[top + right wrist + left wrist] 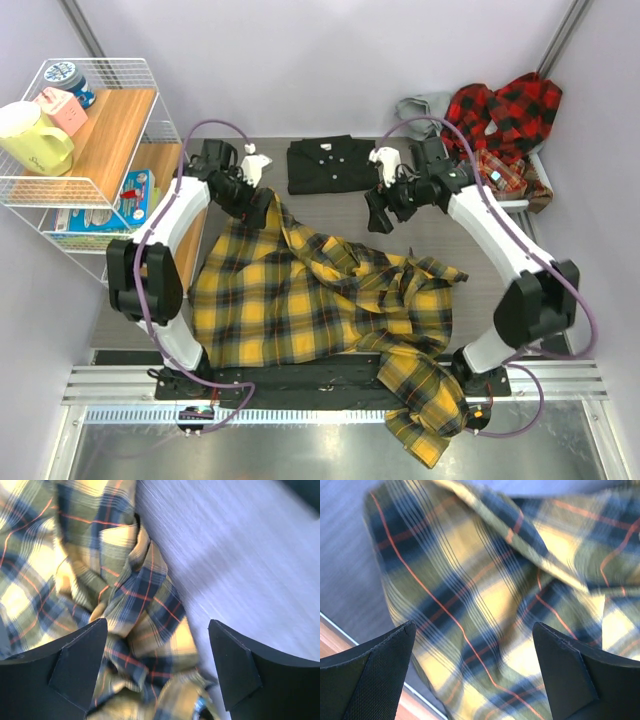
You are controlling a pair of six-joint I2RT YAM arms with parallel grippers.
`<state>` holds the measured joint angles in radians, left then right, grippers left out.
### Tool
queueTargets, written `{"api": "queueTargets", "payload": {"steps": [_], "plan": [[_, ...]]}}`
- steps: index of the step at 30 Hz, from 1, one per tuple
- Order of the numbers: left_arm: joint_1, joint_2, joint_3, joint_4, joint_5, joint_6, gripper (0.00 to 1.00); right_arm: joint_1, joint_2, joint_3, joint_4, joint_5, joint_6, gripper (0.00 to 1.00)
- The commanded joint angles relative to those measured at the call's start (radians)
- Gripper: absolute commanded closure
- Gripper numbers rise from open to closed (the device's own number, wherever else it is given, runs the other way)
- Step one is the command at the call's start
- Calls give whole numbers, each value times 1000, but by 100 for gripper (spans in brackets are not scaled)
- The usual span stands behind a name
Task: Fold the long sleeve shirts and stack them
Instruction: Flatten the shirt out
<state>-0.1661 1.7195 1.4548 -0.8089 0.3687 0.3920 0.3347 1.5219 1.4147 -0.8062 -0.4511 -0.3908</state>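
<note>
A matte grey tabletop (330,212) sits in a booth of plain pale lavender walls (330,60), with ribbed aluminium rails (100,385) along its near edge. At the far left stands a white wire rack with wooden shelves (95,62), holding a pale yellow-green mug (35,135) and a small pink box (62,108).

The yellow-and-black plaid flannel shirt (300,300) lies crumpled across the middle of the table, one part spilling over the near edge by the right arm's base. A plain black shirt (325,165) lies folded flat at the far edge, and red-and-black plaid shirts (505,115) are heaped in the far right corner beside a grey garment (425,105).

The left gripper (475,630) hangs over the yellow shirt's far left corner, its fingers spread wide and holding nothing. The right gripper (157,625) is above the shirt's bunched far right edge, where cloth meets bare grey surface, jaws likewise wide apart and empty.
</note>
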Motion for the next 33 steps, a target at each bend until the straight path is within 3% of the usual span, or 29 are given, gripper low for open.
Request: {"api": "queueTargets", "payload": {"steps": [1, 9, 15, 16, 20, 22, 25, 26, 27, 30, 31, 33], "plan": [[5, 52, 93, 39, 32, -51, 1, -10, 147, 1, -10, -29, 161, 13], [5, 86, 85, 54, 30, -56, 1, -6, 267, -82, 97, -43, 300, 12], [5, 120, 84, 62, 0, -61, 1, -5, 339, -114, 116, -210, 386, 6], [5, 133, 82, 60, -7, -61, 1, -5, 340, -114, 113, -272, 388, 9], [5, 155, 59, 60, -25, -50, 7, -5, 290, -125, 121, -327, 389, 43], [5, 160, 47, 59, -30, -44, 12, -5, 253, -131, 121, -318, 385, 51], [5, 164, 26, 56, -34, -35, 28, -5, 166, -143, 122, -298, 369, 55], [5, 172, 19, 57, -43, -36, 40, -6, 149, -145, 125, -285, 363, 58], [5, 176, 13, 60, -53, -38, 46, -5, 111, -146, 130, -281, 360, 62], [7, 209, 13, 50, -83, -35, 68, -5, 54, -145, 136, -259, 351, 81], [8, 215, 15, 45, -83, -28, 75, -6, 41, -143, 142, -250, 352, 93], [10, 219, 12, 43, -85, -28, 81, -3, 29, -137, 145, -215, 351, 99]]}}
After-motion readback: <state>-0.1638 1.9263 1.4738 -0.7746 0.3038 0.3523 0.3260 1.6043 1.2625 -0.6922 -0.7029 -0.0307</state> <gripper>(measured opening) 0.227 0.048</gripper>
